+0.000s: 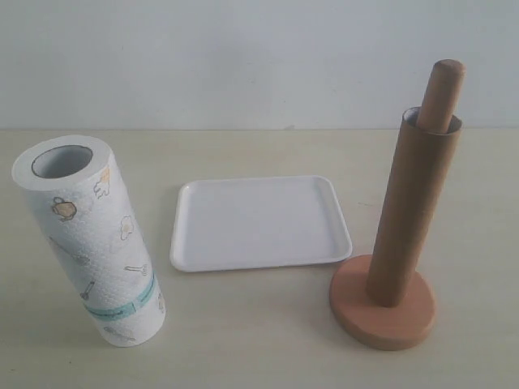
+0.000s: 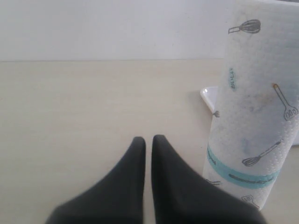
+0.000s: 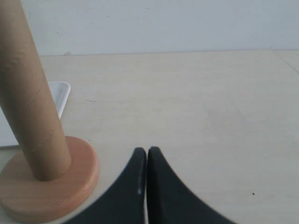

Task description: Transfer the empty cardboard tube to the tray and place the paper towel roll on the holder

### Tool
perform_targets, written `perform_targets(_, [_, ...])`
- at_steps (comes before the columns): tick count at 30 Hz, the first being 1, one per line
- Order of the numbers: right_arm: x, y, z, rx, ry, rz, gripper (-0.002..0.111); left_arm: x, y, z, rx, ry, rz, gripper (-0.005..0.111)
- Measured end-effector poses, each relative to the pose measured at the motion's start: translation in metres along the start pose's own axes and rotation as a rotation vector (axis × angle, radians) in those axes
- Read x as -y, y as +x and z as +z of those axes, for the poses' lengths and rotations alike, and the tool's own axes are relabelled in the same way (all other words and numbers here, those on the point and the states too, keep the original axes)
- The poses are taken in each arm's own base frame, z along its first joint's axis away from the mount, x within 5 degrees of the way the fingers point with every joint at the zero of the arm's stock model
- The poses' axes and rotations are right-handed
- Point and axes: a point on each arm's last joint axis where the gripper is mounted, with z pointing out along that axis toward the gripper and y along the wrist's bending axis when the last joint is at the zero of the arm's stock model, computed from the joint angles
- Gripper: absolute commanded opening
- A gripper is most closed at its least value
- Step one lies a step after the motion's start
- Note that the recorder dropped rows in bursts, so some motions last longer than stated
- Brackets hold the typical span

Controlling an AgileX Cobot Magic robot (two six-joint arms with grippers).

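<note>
The brown cardboard tube (image 1: 412, 207) stands slipped over the post of the wooden holder (image 1: 383, 306), whose rounded post top (image 1: 443, 91) sticks out above it. The white tray (image 1: 258, 222) lies empty in the middle of the table. The paper towel roll (image 1: 91, 243) stands upright at the left. No gripper shows in the exterior view. My left gripper (image 2: 148, 142) is shut and empty, just beside the paper towel roll (image 2: 254, 107). My right gripper (image 3: 147, 153) is shut and empty, a short way from the holder base (image 3: 49, 186) and the tube (image 3: 30, 93).
A pale wooden tabletop (image 1: 259, 340) runs back to a white wall (image 1: 243, 57). A tray corner (image 3: 58, 93) shows behind the tube in the right wrist view.
</note>
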Motion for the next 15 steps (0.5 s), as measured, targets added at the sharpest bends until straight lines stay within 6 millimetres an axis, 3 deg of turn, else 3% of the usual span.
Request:
perform_targets(7, [0.0,-0.008,0.0,0.088,0.002,-0.002,0.0,0.0,0.0,0.0,0.0,0.0,0.0,0.005])
perform_targets(9, [0.0,-0.02,-0.002,0.223,0.005,-0.002,0.0,0.0,0.0,0.0,0.0,0.0,0.0,0.005])
perform_targets(12, [0.001,-0.049,-0.014,0.569,0.012,0.004,0.0,0.0,0.0,0.0,0.0,0.0,0.0,0.005])
perform_targets(15, [0.001,-0.059,-0.021,0.672,0.012,0.01,0.0,0.0,0.0,0.0,0.0,0.0,0.0,0.005])
